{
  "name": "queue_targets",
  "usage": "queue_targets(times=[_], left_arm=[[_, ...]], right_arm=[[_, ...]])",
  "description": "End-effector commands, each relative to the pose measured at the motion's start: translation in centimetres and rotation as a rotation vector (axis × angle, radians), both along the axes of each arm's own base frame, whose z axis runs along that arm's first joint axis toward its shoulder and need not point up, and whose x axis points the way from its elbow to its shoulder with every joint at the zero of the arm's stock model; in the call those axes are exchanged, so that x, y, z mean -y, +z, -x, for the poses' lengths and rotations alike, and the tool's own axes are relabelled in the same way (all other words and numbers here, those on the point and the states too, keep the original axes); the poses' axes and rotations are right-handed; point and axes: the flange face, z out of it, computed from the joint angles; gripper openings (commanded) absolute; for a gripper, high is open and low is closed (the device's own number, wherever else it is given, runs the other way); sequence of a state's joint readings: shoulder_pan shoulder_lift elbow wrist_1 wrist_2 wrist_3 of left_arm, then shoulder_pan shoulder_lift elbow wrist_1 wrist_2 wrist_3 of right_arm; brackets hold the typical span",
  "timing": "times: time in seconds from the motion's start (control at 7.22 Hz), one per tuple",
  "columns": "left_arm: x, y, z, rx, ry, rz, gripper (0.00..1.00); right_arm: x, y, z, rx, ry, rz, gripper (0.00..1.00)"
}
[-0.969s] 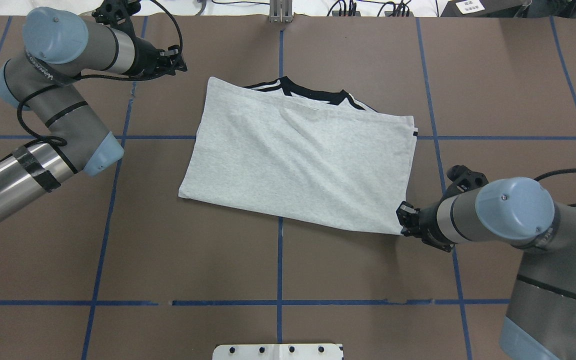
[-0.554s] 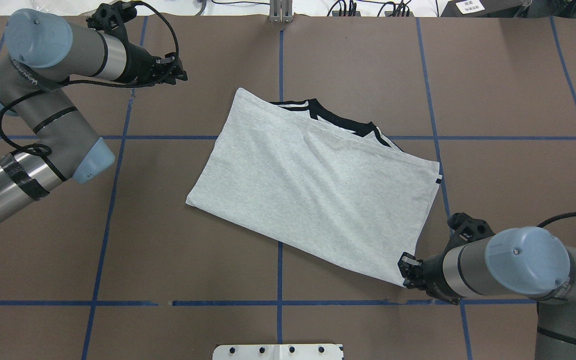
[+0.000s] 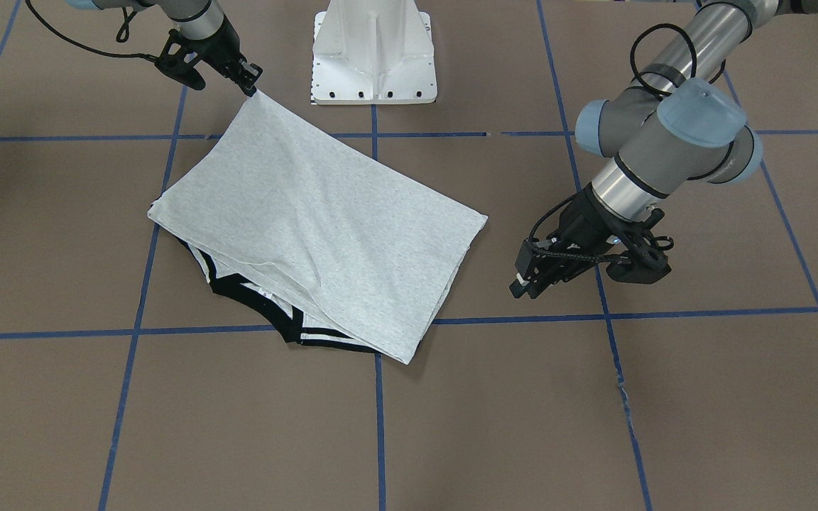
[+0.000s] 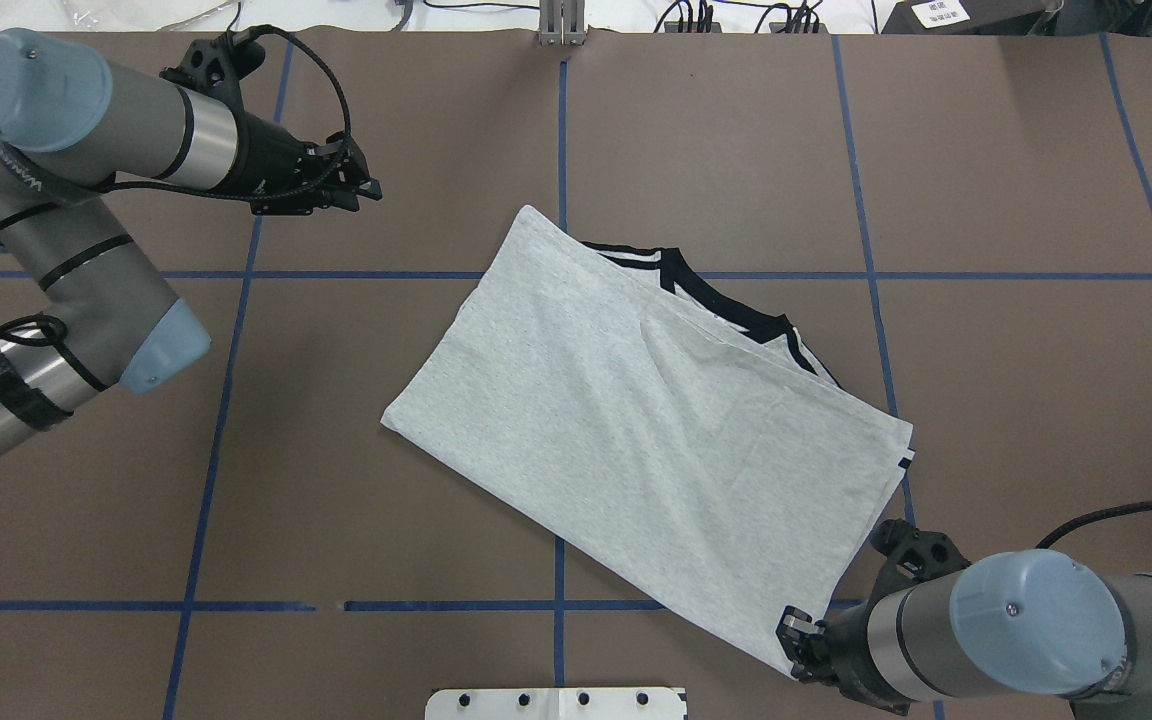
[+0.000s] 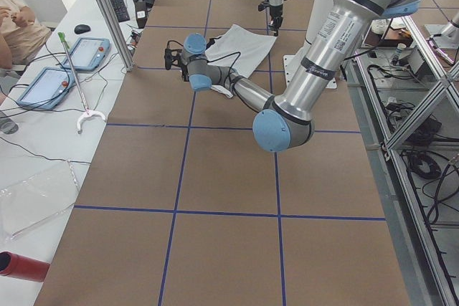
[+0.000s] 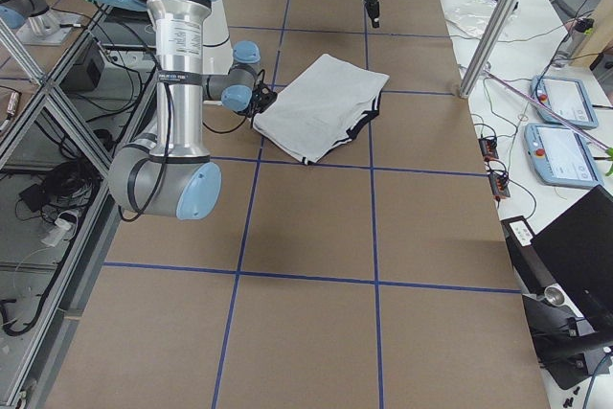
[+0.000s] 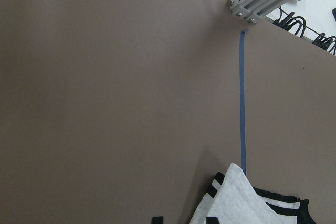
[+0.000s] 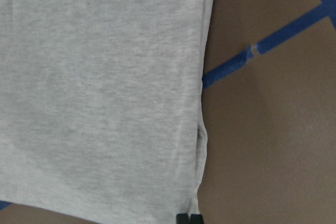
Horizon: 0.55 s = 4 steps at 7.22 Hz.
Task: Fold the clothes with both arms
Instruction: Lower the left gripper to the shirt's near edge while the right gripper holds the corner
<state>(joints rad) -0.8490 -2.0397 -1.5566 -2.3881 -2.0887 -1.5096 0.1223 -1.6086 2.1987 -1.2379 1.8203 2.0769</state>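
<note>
Heather-grey jersey, soft and limp: the folded T-shirt lies flat on the brown table as a slanted rectangle.

Front-facing: the right gripper pinches one corner. The cloth spreads away from it toward the left gripper, which hangs clear of the shirt's edge.

Overhead: the long axis runs diagonally outward from the pinched near corner. The black neckband sits on the far long edge. The left gripper is well off the opposite corner.

Left wrist: fingertips spread and empty, with a shirt corner just ahead.

Right wrist: tips pressed together on the hem corner, blue tape beside it.

Judgement: the right arm is nearer, so the next pull turns on its corner.
</note>
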Motion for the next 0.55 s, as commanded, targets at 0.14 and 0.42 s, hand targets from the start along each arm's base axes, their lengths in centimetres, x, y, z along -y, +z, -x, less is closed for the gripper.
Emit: queue_targets(times=[0.14,0.42], left_arm=[[-8.2,-1.2,-3.7,-0.104,0.061,0.225,0.65],[-13.5,0.0,-5.9,-0.093,0.12,0.239,0.96]], right_arm=[[-6.1,-1.1,0.6,0.004,-0.095,0.082,0.0],[-6.7,-1.3,0.6,0.004,-0.106,0.087,0.15]])
